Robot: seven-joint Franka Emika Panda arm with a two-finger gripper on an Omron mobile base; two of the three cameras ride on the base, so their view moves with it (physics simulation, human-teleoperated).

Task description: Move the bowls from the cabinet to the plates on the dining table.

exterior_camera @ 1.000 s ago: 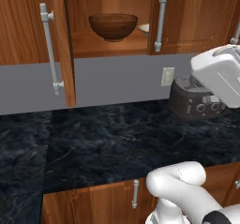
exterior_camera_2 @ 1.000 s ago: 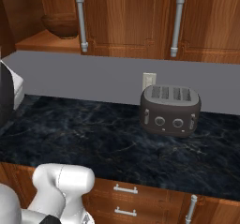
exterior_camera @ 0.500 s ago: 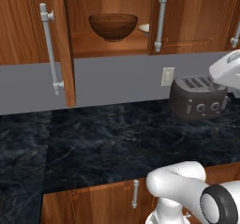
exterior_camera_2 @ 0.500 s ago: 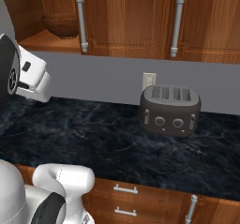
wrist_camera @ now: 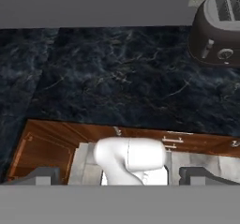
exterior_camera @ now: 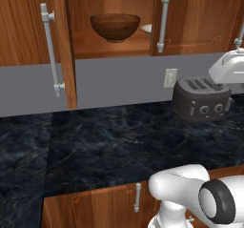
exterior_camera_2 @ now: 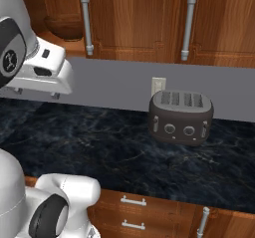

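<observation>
Inside the open cabinet (exterior_camera: 109,46), the dark-brown bowl (exterior_camera: 115,26) sits on the shelf. The cream bowl (exterior_camera: 146,28) peeks out to its right, half hidden by a cabinet door. The dark bowl's edge (exterior_camera_2: 63,31) also shows in the right base view. My gripper (exterior_camera_2: 35,91) hangs over the black counter, well below and right of the cabinet opening, pointing down. It is open, and in the hand view its fingertips (wrist_camera: 45,175) stand wide apart with nothing between them. The plates and the dining table are out of view.
A dark four-slot toaster (exterior_camera: 201,98) stands on the black marble counter (exterior_camera: 105,146) against the grey wall, just right of my hand. The open cabinet door (exterior_camera: 59,46) with its long silver handle juts out at the left. Drawers (exterior_camera_2: 134,212) lie below the counter.
My hand has swung sideways and turned above the counter, clearing the toaster in the left base view and coming further into the right base view. The bowls have not moved.
</observation>
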